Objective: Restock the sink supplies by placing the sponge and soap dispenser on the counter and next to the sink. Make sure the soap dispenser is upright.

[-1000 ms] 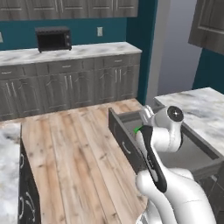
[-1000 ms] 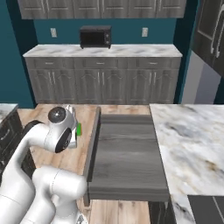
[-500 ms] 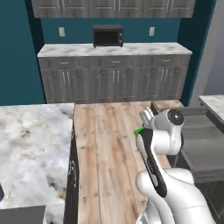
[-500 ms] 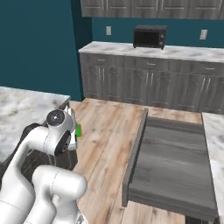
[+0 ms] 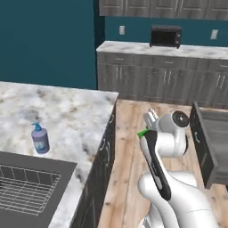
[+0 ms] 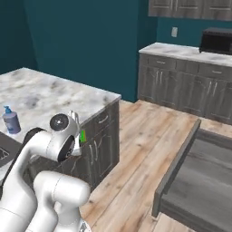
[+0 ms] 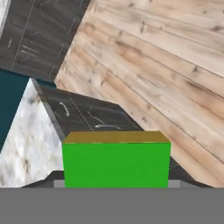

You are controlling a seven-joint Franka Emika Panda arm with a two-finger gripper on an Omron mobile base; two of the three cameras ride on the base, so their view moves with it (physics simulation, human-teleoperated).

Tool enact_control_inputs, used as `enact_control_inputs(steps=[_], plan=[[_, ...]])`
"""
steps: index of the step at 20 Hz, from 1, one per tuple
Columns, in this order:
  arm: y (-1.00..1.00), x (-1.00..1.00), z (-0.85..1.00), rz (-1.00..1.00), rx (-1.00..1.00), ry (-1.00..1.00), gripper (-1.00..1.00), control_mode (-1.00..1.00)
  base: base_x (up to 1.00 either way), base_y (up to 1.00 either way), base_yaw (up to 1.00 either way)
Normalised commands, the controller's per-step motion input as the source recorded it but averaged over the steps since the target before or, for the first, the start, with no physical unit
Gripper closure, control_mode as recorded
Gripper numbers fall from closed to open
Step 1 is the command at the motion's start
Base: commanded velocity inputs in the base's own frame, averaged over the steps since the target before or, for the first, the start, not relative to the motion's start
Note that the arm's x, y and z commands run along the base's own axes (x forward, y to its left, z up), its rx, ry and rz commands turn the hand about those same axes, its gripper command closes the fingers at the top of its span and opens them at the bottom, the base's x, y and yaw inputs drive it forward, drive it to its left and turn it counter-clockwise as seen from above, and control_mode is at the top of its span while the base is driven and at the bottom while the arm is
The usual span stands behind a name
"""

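Nearest, gripper (image 7: 116, 186): part-open, closed across the sponge (image 7: 116, 159); fingertips hidden behind the green block in the hand view, grip judged from how the block sits square between them.
Sponge: green face to the camera, yellow layer along its top edge; held off the floor, clear of any surface; small green patch by the wrist in the left base view (image 5: 143, 132) and the right base view (image 6: 83, 136). Held this way presumably for carrying to the counter (image 5: 67, 111).
Arm: folded close over the base, hand tucked near the shoulder; likely kept compact while the base drives.
Sink (image 5: 26, 187): dark basin with wire rack, sunk in the counter at lower left of the left base view; faucet not seen.
Soap bottle (image 5: 40, 139): upright on the counter, just beside the sink's far rim, blue pump on top; also seen at the left edge of the right base view (image 6: 11, 120). Judged already in place.
Counter: veined marble over dark cabinets; bare stretch beside the bottle and the sink, a fit spot for the sponge.
Floor (image 5: 133, 133): light wood planks between counter and arm.
Drawer (image 6: 199, 181): dark, pulled open, to the arm's right, well apart from the sink.
Far wall: grey cabinets under a second marble top, microwave (image 5: 165, 35) on it.
Step in hand: carrying the sponge; setting down beside the sink not yet done.
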Motion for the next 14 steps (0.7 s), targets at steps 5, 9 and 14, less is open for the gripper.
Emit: enact_control_inputs(steps=[5, 9, 14], plan=[[0.00, 0.00, 0.00, 0.00, 0.00, 0.00, 1.00, 1.00, 0.00, 0.26, 0.61], [0.00, 0.00, 0.00, 0.00, 0.00, 0.00, 1.00, 1.00, 0.10, 0.30, 0.60], [0.00, 0.00, 0.00, 0.00, 0.00, 0.00, 1.00, 1.00, 0.32, 0.13, 0.53]])
